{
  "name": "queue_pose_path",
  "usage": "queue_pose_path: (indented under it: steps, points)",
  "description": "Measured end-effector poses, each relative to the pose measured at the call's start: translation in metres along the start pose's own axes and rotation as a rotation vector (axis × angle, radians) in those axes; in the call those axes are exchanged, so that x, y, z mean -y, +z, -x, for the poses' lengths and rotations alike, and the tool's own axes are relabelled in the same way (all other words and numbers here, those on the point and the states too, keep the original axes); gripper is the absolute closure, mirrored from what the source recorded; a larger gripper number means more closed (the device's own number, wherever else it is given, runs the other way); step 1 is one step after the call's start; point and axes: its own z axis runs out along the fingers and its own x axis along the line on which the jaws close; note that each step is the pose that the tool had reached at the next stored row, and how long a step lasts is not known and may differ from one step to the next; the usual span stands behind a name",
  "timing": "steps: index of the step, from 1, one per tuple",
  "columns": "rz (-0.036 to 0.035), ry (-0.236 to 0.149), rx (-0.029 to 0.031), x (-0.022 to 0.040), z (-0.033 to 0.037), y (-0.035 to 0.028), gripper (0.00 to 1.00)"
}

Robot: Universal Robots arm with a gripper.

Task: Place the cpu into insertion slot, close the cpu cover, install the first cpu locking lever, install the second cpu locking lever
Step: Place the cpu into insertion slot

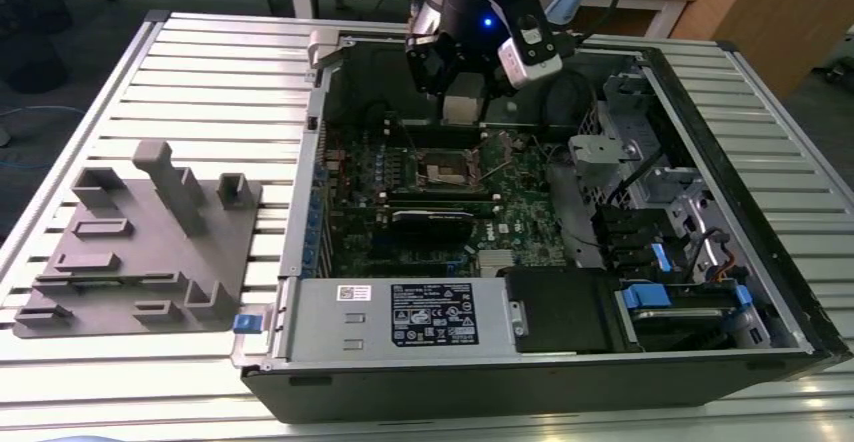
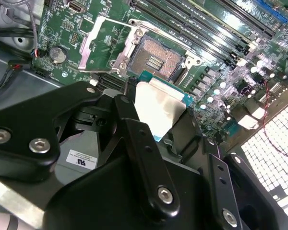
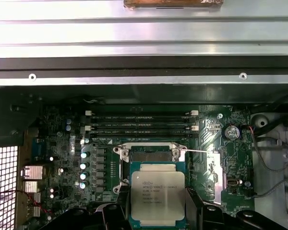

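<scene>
My gripper (image 1: 461, 110) hangs inside the open computer case, above the far part of the green board, and is shut on the cpu (image 2: 159, 106). The cpu (image 3: 157, 192) is a flat square chip with a silvery top, held by its two sides between the black fingers (image 3: 121, 213). The insertion slot (image 2: 157, 58) lies open just beyond it, its dark contact field bare; in the first wrist view the chip covers most of the insertion slot (image 3: 151, 155). The cpu cover (image 2: 97, 44), a thin silver frame, is folded back beside the slot. In the exterior view the insertion slot (image 1: 447, 172) sits a little nearer the camera than the gripper.
The case wall (image 1: 320, 162) rises at the exterior view's left and a drive cage (image 1: 667, 212) at its right. A long black card (image 1: 430, 218) lies near the slot, and long narrow memory slots (image 3: 140, 122) run beside it. A grey fixture plate (image 1: 134, 242) rests on the slatted table.
</scene>
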Motion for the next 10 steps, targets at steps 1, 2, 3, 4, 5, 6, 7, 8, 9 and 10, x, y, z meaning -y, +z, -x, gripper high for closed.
queue_pose_path:
  steps: [1,2,3,4,5,6,7,8,9,10]
  points:
    - [-0.0001,0.0,-0.0001,0.0,0.0,0.0,0.46]
    - [-0.0002,0.0,-0.0001,0.0,0.0,0.0,0.46]
    - [0.0,0.0,0.0,0.0001,0.0,0.0006,0.46]
    - [0.0001,0.0,0.0,0.0001,0.0,0.0011,0.46]
    - [0.0001,0.0,0.0,0.0001,0.0,0.0012,0.46]
    - [0.0002,0.0,0.0001,0.0001,0.0,0.0014,0.46]
    - [0.0004,0.0,0.0002,0.0001,0.0,0.0018,0.46]
    - [0.0003,0.0,0.0001,0.0002,0.0,0.0021,0.46]
    - [0.0,0.0,0.0,0.0002,0.0,0.0021,0.46]
    - [-0.0001,0.0,0.0,0.0002,0.0,0.0021,0.46]
